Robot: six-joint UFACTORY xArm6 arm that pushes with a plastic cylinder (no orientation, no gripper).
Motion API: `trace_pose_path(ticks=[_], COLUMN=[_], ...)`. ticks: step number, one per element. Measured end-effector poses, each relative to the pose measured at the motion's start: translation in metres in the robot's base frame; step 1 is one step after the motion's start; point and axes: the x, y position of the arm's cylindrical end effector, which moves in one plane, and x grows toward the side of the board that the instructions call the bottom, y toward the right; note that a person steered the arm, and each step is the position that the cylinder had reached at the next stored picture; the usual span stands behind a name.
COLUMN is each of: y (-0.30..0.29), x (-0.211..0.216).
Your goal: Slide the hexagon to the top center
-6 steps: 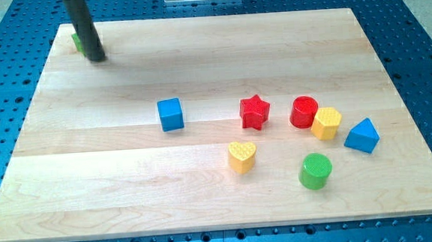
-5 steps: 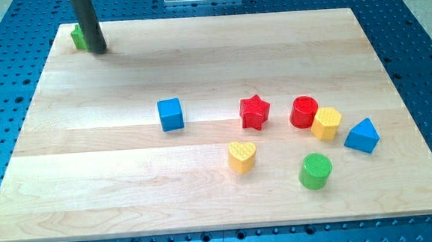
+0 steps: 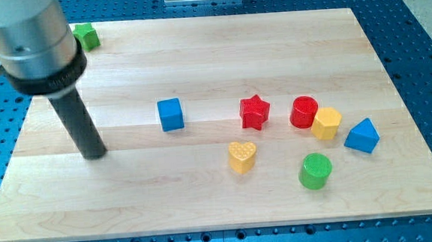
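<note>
My tip (image 3: 95, 154) is set on the pale wood-grain table (image 3: 197, 54); no gripper is fitted, so no gripper state is shown. The ridged yellow hexagon (image 3: 326, 122) is seen far to the tip's right, touching the red cylinder (image 3: 303, 111).

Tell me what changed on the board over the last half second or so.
My tip left the green block at the view's top left corner and swept down toward the view's bottom, now resting on bare board left of the blue cube, touching nothing. The green block, earlier partly hidden behind the rod, now shows more fully. The yellow hexagon and the other blocks stayed put.
</note>
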Motion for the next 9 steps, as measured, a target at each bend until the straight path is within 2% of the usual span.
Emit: trace_pose_path(ticks=[2, 3, 4, 5, 6, 7, 8, 9], y=[0.164, 0.249, 0.327, 0.36, 0.345, 0.293, 0.238, 0.237], x=[0.076, 0.066, 0.018, -0.034, -0.085, -0.129, -0.138, -0.105])
